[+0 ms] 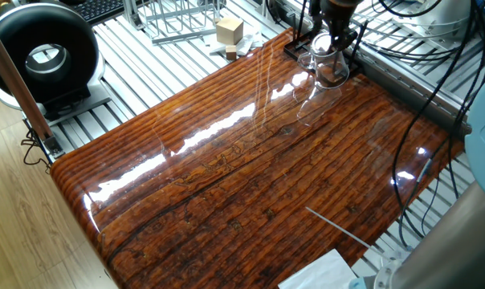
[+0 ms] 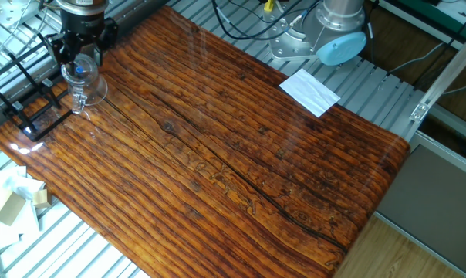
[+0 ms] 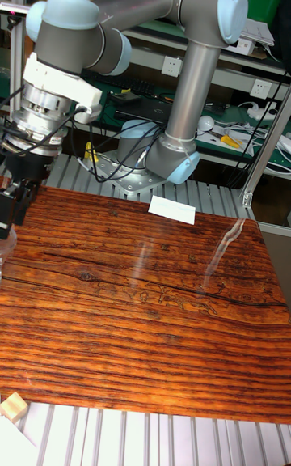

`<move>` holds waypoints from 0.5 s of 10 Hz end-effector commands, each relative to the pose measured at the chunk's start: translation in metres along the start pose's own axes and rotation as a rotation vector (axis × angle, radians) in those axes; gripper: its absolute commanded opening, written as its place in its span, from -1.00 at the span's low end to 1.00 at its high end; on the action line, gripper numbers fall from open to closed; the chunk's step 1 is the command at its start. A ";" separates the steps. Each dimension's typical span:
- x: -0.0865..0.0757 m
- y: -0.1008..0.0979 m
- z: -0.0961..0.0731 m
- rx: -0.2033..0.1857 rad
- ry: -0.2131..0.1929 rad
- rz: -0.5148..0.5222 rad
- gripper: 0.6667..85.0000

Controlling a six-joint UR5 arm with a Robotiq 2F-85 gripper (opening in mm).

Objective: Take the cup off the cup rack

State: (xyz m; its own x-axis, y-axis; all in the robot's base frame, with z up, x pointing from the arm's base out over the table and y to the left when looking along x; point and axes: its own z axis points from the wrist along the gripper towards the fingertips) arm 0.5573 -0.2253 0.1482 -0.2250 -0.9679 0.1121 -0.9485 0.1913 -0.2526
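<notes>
The cup (image 2: 83,79) is a clear glass mug hanging tilted just over the table's far corner, its handle pointing out sideways. My gripper (image 2: 80,55) comes down on it at a slight tilt and is shut on its rim. The same cup (image 1: 328,66) and gripper (image 1: 333,42) show at the top of one fixed view. The cup rack (image 2: 26,106), a black thin-wire frame, stands right beside the cup at the table edge, also seen as cup rack (image 1: 299,45). In the tall view the gripper (image 3: 14,195) is at the left border and the cup is cut off.
A silver wire rack (image 1: 177,19) and a wooden block (image 1: 229,30) lie off the table beyond the corner. A black round device (image 1: 43,54) stands at the left. White paper (image 2: 309,90) lies by the robot base (image 2: 335,35). Cables (image 1: 419,72) trail along the aluminium rail.
</notes>
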 end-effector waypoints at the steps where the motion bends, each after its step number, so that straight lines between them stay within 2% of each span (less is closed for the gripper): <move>1: -0.014 0.011 -0.005 -0.057 -0.041 0.016 0.52; 2: -0.019 0.013 -0.005 -0.063 -0.062 0.002 0.99; 5: -0.012 0.009 -0.004 -0.056 -0.030 -0.015 0.98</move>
State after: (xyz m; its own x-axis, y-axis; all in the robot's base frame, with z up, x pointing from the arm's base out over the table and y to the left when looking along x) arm 0.5502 -0.2123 0.1472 -0.2113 -0.9734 0.0884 -0.9608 0.1903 -0.2017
